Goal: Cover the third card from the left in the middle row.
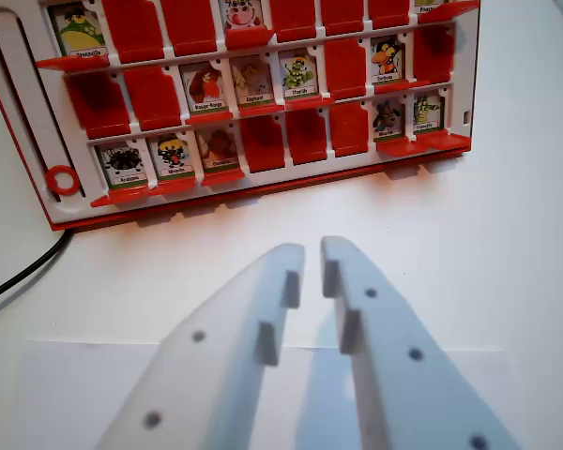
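A red and white flip-card game board [263, 183] lies on the white table across the top of the wrist view. Its middle row reads, from the wrist view's left: two red flaps, then a brown-animal picture card [206, 89], a second picture card [253, 82], a green-figure card [300, 73], a red flap, another picture card [387, 58] and a red flap. My white gripper [312, 251] hovers over the table in front of the board, well short of the bottom row. Its fingers stand almost together with only a thin slit and nothing between them.
A black cable [19, 272] runs off the board's left corner. A red ring slider [64, 178] sits in the board's left slot. A white paper sheet [56, 394] lies under the gripper. The top and bottom rows mix picture cards and red flaps.
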